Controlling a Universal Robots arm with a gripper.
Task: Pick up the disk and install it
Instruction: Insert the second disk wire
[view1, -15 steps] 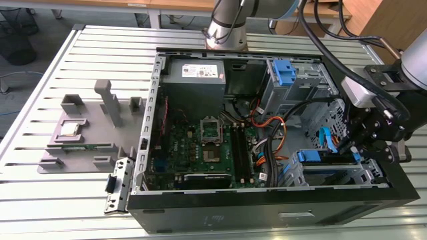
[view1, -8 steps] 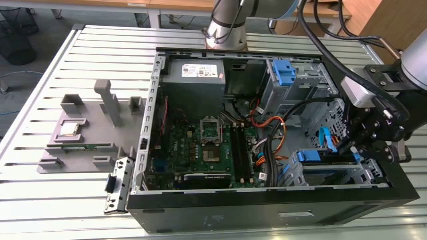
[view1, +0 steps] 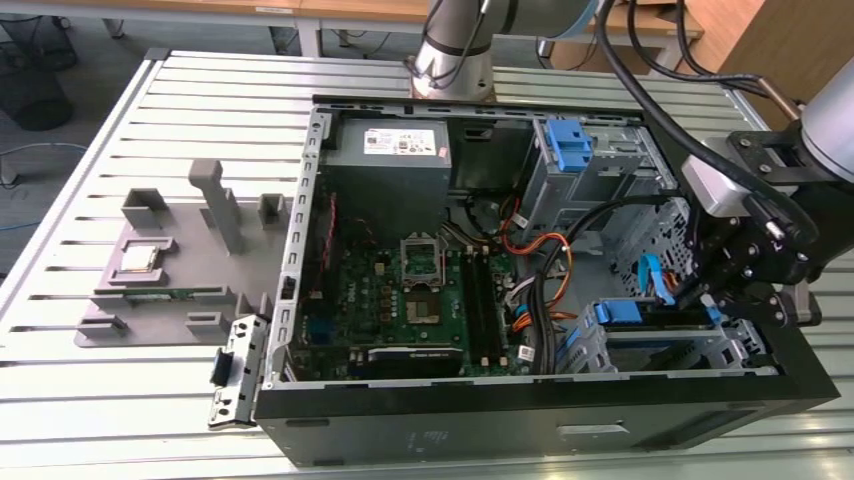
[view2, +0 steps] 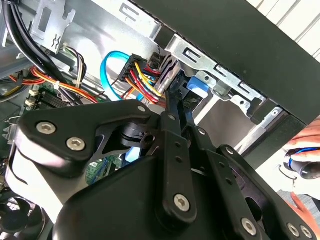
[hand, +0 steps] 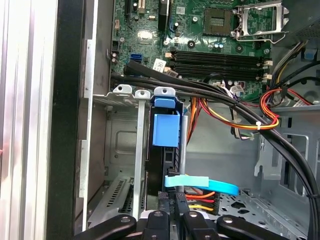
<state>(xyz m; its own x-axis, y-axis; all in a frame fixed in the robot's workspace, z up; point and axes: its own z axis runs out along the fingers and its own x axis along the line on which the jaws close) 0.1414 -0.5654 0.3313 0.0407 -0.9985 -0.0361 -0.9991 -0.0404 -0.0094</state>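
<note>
The case (view1: 534, 415) lies on its side on the slatted table (view1: 134, 400) with its side panel off, so the motherboard (view1: 414, 290) and drive bays face up and can be reached from above. The disk (view1: 654, 322) stands on edge in a slot of the metal cage (view1: 727, 350), at the corner of the case towards the exterior view's right. In the first wrist view its dark body (hand: 162, 160) sits between the cage's upright rails with the blue carrier tab on top, which suggests it is seated or close to seated and not being carried. The gripper (view1: 707, 295) reaches down to the disk's cabled end. In both wrist views its fingers are drawn close together (hand: 175, 200) (view2: 175, 92) right at that edge, beside the carrier's blue plastic (view2: 197, 85). I cannot tell whether they pinch the edge or only press on it. A light-blue data cable (hand: 210, 184) and a coloured power bundle (view2: 142, 75) crowd the same end, likely why the fingers come in narrow.
</note>
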